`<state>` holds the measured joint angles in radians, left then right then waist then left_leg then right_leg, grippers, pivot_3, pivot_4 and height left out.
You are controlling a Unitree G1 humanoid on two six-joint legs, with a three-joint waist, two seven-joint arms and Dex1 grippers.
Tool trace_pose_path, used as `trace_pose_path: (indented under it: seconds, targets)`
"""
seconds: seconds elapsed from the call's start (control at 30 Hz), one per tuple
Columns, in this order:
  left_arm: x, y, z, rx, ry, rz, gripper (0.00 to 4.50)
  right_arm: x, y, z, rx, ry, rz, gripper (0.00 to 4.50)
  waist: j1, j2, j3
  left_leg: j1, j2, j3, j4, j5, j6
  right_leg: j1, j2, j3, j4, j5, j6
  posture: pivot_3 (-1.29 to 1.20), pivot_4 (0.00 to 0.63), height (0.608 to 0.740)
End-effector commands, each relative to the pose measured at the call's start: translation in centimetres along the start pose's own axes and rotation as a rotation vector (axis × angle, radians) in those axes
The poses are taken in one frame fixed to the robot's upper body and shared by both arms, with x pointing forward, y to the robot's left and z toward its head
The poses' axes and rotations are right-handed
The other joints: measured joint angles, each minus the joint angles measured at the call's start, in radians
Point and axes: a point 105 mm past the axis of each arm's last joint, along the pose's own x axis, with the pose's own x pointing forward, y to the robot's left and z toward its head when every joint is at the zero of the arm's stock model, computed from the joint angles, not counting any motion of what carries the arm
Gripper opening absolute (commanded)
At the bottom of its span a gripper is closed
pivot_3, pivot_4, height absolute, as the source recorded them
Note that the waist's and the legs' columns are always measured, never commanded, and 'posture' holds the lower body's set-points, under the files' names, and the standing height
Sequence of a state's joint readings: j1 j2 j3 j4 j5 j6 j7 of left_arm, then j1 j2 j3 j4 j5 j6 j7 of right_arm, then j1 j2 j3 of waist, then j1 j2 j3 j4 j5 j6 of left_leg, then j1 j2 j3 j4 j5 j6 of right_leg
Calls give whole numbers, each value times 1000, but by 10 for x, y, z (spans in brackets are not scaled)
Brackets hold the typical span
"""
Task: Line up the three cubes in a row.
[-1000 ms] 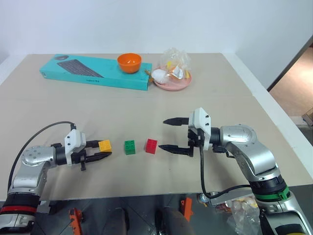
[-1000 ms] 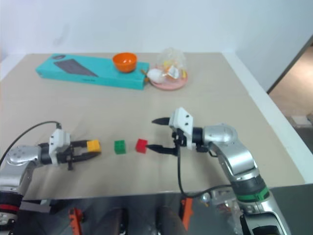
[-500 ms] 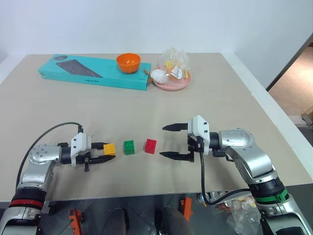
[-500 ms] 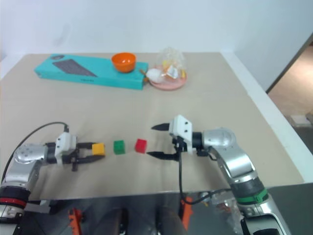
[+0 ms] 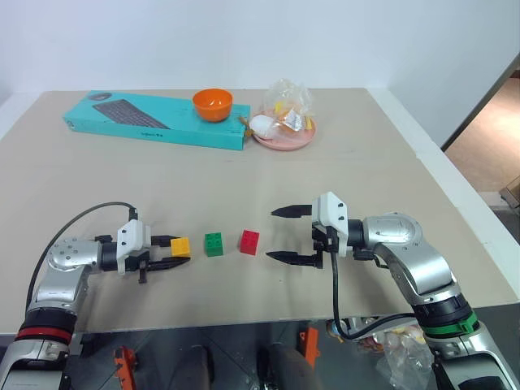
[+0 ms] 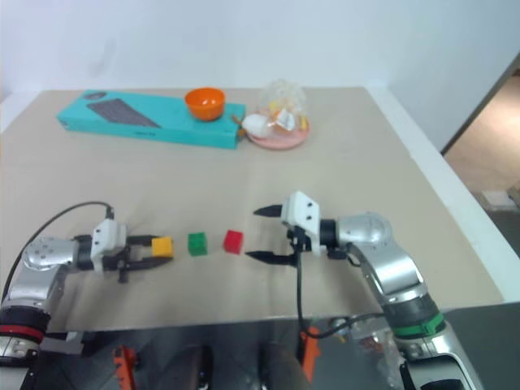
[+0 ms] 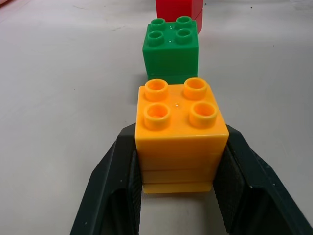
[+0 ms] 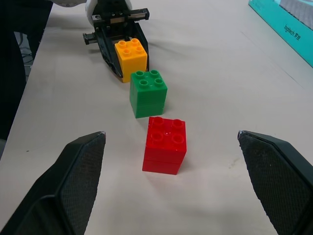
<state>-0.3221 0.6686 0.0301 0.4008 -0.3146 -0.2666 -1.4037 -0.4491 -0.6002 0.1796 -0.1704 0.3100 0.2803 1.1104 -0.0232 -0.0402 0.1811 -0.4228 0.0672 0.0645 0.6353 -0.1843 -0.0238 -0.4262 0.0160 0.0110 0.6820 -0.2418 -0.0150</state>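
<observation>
Head views: on the desk I see the three cubes in a near-straight line running 9 to 3 o'clock. The yellow cube sits at the 9 o'clock end, clenched in my left tool. The green cube is just beside it, and the red cube follows, a small gap after each. My right tool stands at 3 o'clock of the red cube, jaws wide, grasping nothing.

Left wrist view: both pads press the yellow cube's flat side walls, low on the body, below the studs. The green cube lies straight ahead with a narrow gap, the red cube behind it.

Right wrist view: the red cube sits between my spread fingers, touching neither. The three cubes run away from it in a slightly skewed line.

Handling judgement: I take these for light, rigid, hollow plastic, not fragile. The smooth walls may slip or twist under an off-centre pinch. Best hold is square across two opposite flat faces, mid-height. A light nudge would likely shift one, so releases should be gentle.
</observation>
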Motion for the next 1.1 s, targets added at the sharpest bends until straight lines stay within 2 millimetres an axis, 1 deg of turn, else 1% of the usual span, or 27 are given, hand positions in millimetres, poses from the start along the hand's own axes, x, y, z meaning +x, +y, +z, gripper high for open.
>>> trace_pose_path:
  seconds: [0.03, 0.1, 0.13, 0.17, 0.23, 0.33, 0.4, 0.47, 0.63, 0.7, 0.73, 0.77, 0.83, 0.9, 0.97, 1.03, 1.1]
  targets:
    - [-11, 4, 0, 24, 44, 4, 1669, -1, -3, 9, -41, -20, -10, 4500, -1, 0, 0, 0, 0, 0, 0, 0, 0, 0, 0, 0, 0, 0, 0, 0, 150, 740]
    - [-11, 3, -3, 16, 59, -4, 1669, -1, -4, 9, -42, -20, -11, 4500, -1, 0, 0, 0, 1, 0, 0, 0, 0, 0, 1, 0, 0, 0, -1, 0, 150, 740]
    - [-12, 3, -4, 11, 66, -8, 2401, -1, -4, 9, -42, -20, -12, 4500, -1, 0, 0, 0, 1, 0, 0, 0, 0, 0, 2, 0, 0, 0, -1, 0, 150, 740]
    - [-12, 3, -5, 11, 70, -13, 2651, -1, -4, 9, -42, -19, -12, 4500, -1, 0, 0, 0, 2, 0, 0, 0, 0, 0, 2, 0, 0, 0, -1, 0, 150, 740]
    - [-14, 5, -3, 23, 73, -18, 3300, -1, -4, 9, -42, -19, -13, 4500, 0, 0, 0, 0, 2, 0, 0, 0, 0, 0, 2, 0, 0, 0, -2, 0, 150, 740]
    - [-18, 10, 4, 38, 72, -7, 4430, -2, -4, 10, -35, -27, -17, 4500, 0, 0, 0, 0, 2, 1, 0, 0, 0, 0, 2, 1, 0, 0, -2, 0, 150, 740]
    - [-21, 13, 11, 34, 67, 4, 4473, -3, -4, 11, -32, -32, -22, 4500, 0, 0, 0, 0, 1, 1, 0, 0, 0, -1, 1, 1, 0, 0, -2, 0, 150, 740]
    - [-25, 13, 21, 27, 56, -6, 4473, -3, -4, 12, -30, -36, -25, 4500, 0, 0, 0, 0, 1, 1, 0, 0, 0, -1, 0, 1, 0, 0, -2, 0, 150, 740]
    - [-36, 3, 69, -123, -5, -52, 4473, -9, -4, 17, -33, -42, -32, 4500, -1, 0, 0, -2, 1, 1, 0, 0, 0, -2, 0, 1, 0, 0, -1, 0, 150, 740]
    - [-39, 7, 83, -154, -10, -36, 4473, -11, -5, 20, -34, -46, -38, 4500, -1, 0, 0, -1, 1, 1, -1, 0, 0, -3, 0, 1, 0, -1, -1, 0, 150, 740]
    - [-40, 10, 87, -165, -12, -24, 4473, -12, -5, 20, -34, -47, -39, 4500, 0, 0, 0, -1, 1, 1, -1, 0, 0, -3, 0, 1, 0, -1, -1, 0, 150, 740]
    - [-38, 16, 94, -155, -28, 4, 4473, -13, -8, 24, -30, -59, -51, 4500, 0, 0, 0, -1, 1, 1, -1, 0, 0, -2, 0, 1, 0, -1, -1, 0, 150, 740]
    - [-28, 37, 102, -114, -75, 116, 4473, -14, -17, 32, -9, -100, -92, 4500, 3, 1, 0, 0, 0, 0, 0, 0, 0, -1, 0, 0, 0, -1, -1, 0, 150, 740]
    - [-14, 51, 102, -61, -99, 202, 4473, -13, -30, 35, -11, -118, -153, 4500, 4, 1, 0, -1, -1, -1, 1, 0, 0, 0, 0, -1, 0, 0, 0, 0, 150, 740]
    - [0, 56, 99, 1, -109, 248, 4473, -11, -43, 33, -20, -112, -205, 4500, 1, 0, 0, 0, -2, 1, 1, 1, 1, 1, 1, 1, 0, 1, 1, 0, 150, 740]
    - [14, 61, 95, 29, -123, 293, 4473, -9, -56, 29, 6, -119, -248, 4500, -1, 0, 0, 1, -2, 1, 1, 1, 1, 0, 1, 5, 0, 2, 3, 0, 150, 740]
    - [23, 67, 90, 46, -125, 341, 4473, -7, -66, 27, 44, -132, -280, 4500, -1, 0, 0, -1, -3, 2, 1, 1, 1, -1, 1, 6, 0, 2, 3, 0, 150, 740]
